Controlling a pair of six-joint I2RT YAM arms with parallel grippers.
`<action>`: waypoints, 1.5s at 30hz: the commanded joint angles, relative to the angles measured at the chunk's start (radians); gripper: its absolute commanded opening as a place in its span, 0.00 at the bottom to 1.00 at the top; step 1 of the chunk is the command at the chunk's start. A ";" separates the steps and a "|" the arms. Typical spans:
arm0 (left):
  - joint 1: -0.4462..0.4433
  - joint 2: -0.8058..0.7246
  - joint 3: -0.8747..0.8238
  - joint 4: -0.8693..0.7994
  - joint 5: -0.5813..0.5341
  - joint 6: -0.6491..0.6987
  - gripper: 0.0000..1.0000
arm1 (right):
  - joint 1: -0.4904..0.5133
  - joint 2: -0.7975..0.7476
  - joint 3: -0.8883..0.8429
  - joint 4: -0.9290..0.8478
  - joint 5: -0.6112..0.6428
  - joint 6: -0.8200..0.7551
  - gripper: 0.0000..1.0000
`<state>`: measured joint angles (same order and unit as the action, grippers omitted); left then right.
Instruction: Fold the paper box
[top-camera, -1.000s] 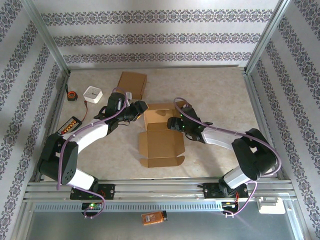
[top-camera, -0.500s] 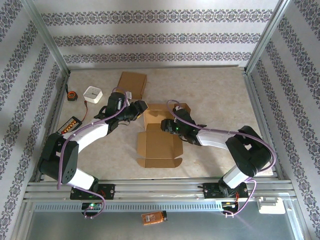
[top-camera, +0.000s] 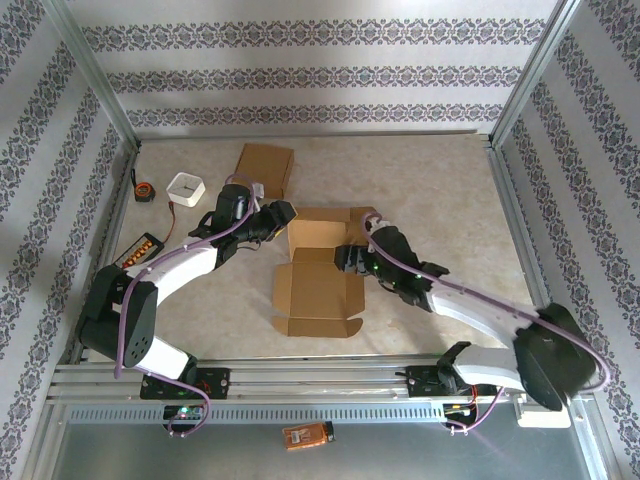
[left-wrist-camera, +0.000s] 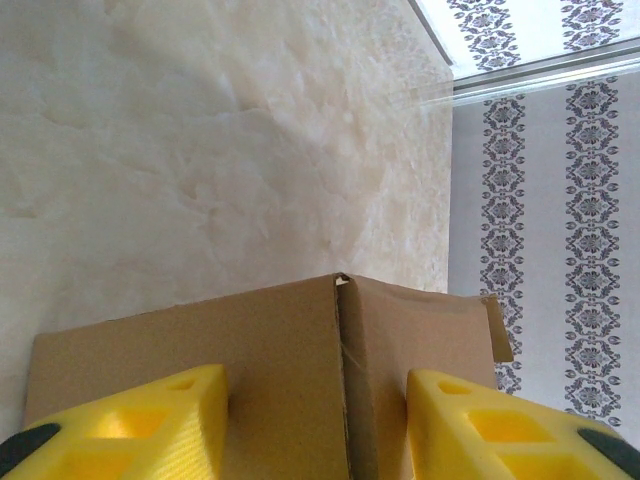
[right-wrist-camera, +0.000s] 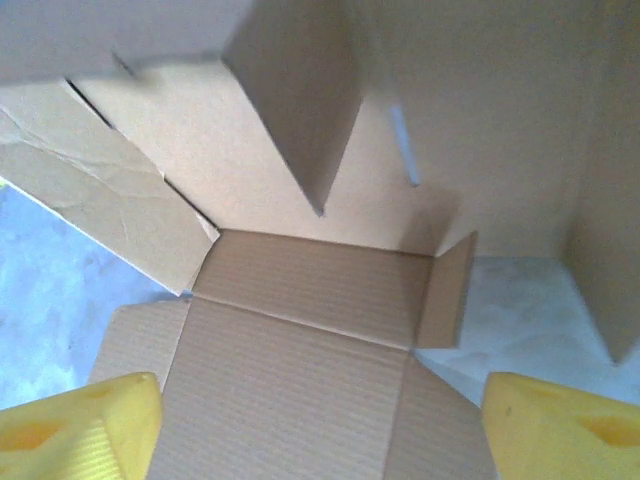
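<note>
Top external view: on the tabletop (top-camera: 440, 180), the paper box (top-camera: 320, 285) lies half-formed. Left tool (top-camera: 278, 213) straddles its far-left corner, part-spread; pinching or not, I cannot tell. Right tool (top-camera: 345, 258), spread wide over its middle, should press flaps along creases.

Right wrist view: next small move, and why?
Probably ease the right gripper down onto the flat lid panel: its jaws hang open above it, the box has its walls up, and the left gripper sits at the far-left corner.
</note>
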<state>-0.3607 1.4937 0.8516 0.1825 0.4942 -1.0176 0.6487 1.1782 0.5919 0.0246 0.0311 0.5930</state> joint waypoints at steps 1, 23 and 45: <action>-0.014 0.014 0.021 -0.046 0.001 0.019 0.48 | -0.042 -0.062 -0.007 -0.145 0.135 -0.076 0.90; -0.019 0.011 0.011 -0.030 -0.006 0.012 0.53 | -0.041 0.230 0.188 -0.193 0.130 -0.122 0.25; -0.487 -0.382 -0.046 -0.350 -0.733 0.182 0.37 | -0.046 0.308 0.245 -0.129 0.376 -0.319 0.03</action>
<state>-0.7551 1.0367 0.8524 -0.1699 -0.0937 -0.8371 0.6109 1.4822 0.8200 -0.1184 0.3767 0.3073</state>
